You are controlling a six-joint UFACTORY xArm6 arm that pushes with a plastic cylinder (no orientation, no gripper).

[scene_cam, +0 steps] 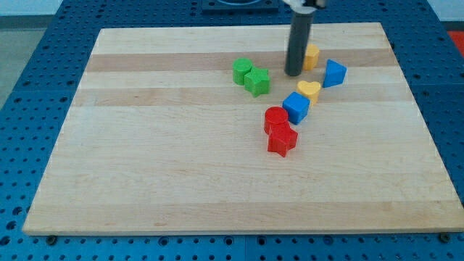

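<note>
Dark and smooth, the rod comes down from the view's top and ends at my tip [293, 74], which sits on the board just left of a yellow block [312, 56]. That yellow block is partly hidden behind the rod, so I cannot tell its shape. There is no pincer on this arm, only the plain rod, so nothing is open or closed.

The board [159, 167] is pale wood with long light and tan stripes. It lies on a blue table [29, 109] full of little holes.

The blocks look like shiny plastic. A blue triangle block [333, 73] sits to the right of my tip. Below my tip are a yellow heart [309, 90] and a blue cube [296, 108], touching each other. A red round block [275, 117] and a red star [282, 140] touch lower down. To the left, a green round block [242, 70] touches a green star [257, 82].
</note>
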